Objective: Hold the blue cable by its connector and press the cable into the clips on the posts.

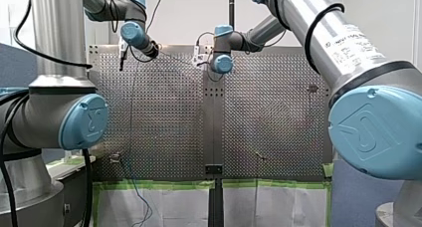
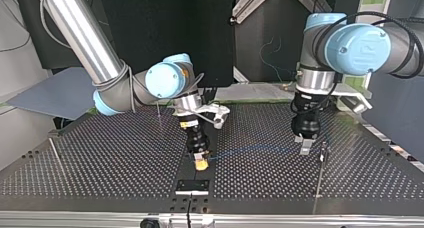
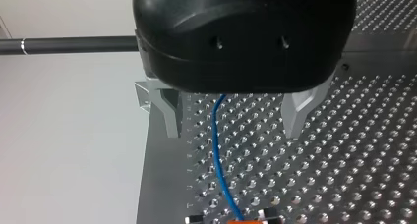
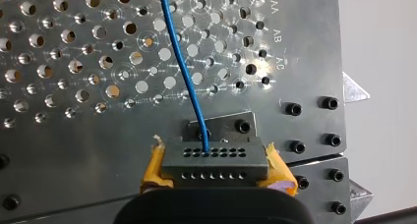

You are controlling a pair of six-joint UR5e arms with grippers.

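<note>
My right gripper is shut on the dark grey connector, its yellow pads on either side. From the connector the blue cable runs ahead over the perforated plate. In the top view my right gripper stands low near the table's middle, and the cable stretches across to my left gripper. In the left wrist view my left gripper is open, its metal fingers wide apart, and the cable passes loosely between them.
A thin post stands just beside my left gripper; another post rises behind my right arm. A black plate sits at the table's near edge in the top view. Green tape lines the table edge in the front view.
</note>
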